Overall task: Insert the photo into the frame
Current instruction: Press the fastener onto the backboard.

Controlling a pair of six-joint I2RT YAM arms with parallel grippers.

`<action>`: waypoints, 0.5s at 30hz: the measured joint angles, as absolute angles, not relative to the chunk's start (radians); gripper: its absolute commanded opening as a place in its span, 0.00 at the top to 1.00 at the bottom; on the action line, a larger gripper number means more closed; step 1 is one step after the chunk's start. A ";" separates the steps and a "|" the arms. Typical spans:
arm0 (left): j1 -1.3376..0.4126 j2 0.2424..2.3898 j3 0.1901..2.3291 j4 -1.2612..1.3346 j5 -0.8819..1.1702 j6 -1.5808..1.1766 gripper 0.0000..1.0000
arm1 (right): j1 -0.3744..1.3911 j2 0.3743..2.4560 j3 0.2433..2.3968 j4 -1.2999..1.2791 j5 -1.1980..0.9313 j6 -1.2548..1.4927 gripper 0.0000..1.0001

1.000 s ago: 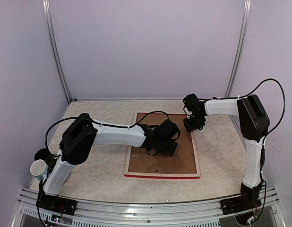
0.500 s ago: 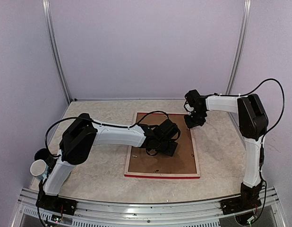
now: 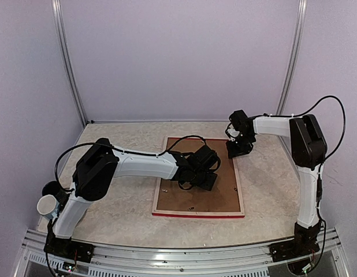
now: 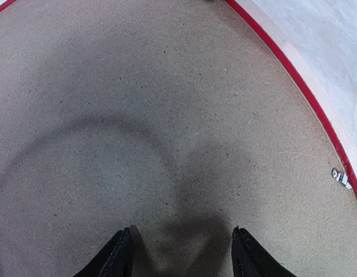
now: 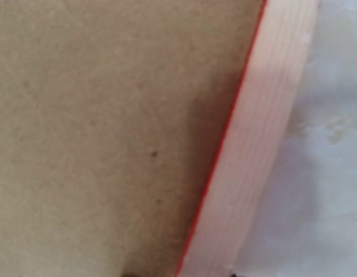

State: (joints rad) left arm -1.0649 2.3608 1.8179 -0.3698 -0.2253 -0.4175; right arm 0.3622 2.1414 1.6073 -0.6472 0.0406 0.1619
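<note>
The frame (image 3: pixel 199 214) lies face down on the table, its pale wood back up and a red line along its edges. A brown backing board (image 3: pixel 187 201) fills it. The photo is hidden. My left gripper (image 3: pixel 205 181) rests over the middle of the board, fingertips down on it (image 4: pixel 181 242), open with nothing between them. My right gripper (image 3: pixel 235 151) is at the frame's far right corner. In the right wrist view its dark tips (image 5: pixel 179 274) barely show, apart on either side of the pale rail (image 5: pixel 265 133) beside the board (image 5: pixel 109 127).
A small metal clip (image 4: pixel 341 176) sits on the brown board, just inside the frame's rail (image 4: pixel 304 86). A white cup (image 3: pixel 47 205) and a black object (image 3: pixel 51 188) stand at the table's left edge by the left arm's base. Lilac walls close in three sides.
My right gripper has shifted slightly toward the far right at the frame's corner and its jaws have widened. The left arm, frame and board have not moved.
</note>
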 measured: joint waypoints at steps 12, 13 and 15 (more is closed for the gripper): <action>-1.065 2.359 1.825 -0.381 -0.228 -0.419 0.38 | 0.364 2.099 1.556 -0.656 0.016 0.178 0.41; -1.065 2.359 1.828 -0.385 -0.229 -0.419 0.38 | 0.366 2.090 1.549 -0.661 0.014 0.180 0.39; -1.065 2.359 1.834 -0.397 -0.230 -0.419 0.37 | 0.370 2.067 1.526 -0.662 0.012 0.184 0.36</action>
